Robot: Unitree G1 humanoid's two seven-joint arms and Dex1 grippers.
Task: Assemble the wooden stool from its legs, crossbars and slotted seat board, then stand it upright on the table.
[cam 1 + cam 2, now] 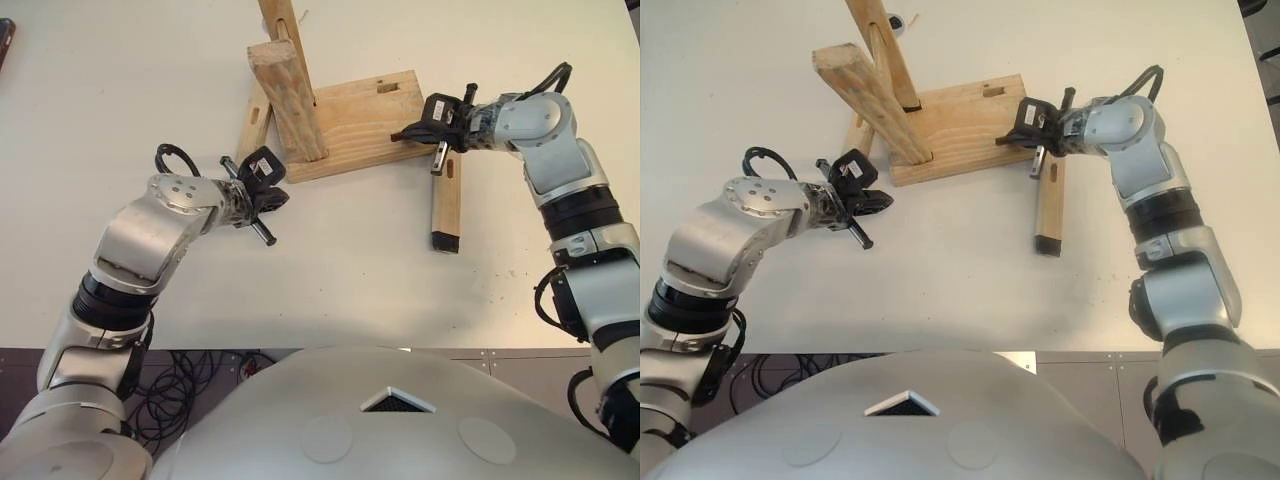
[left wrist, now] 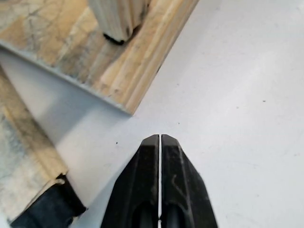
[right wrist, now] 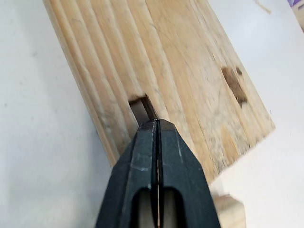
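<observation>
Wooden stool (image 1: 340, 130), you'll see, sits part-built and upside down at the far middle of the white table (image 1: 120, 80). Its pale rectangular slotted seat board (image 1: 370, 108) lies flat. A thick light-wood leg (image 1: 292, 95) rises from the board's left part, leaning toward your left. A slimmer slotted wooden leg (image 1: 285, 25) stands behind it and runs past the frame's top. A loose wooden leg with a black end cap (image 1: 447, 205) lies on the table just right of the board. A flat slotted wooden leg (image 1: 254, 122) pokes out from under the board's left edge. Your right gripper (image 1: 403, 133), fingers pressed together, has its tip at a slot by the board's right edge. Your left gripper (image 1: 280, 200), also pressed together and carrying nothing, hovers near the board's near-left corner.
</observation>
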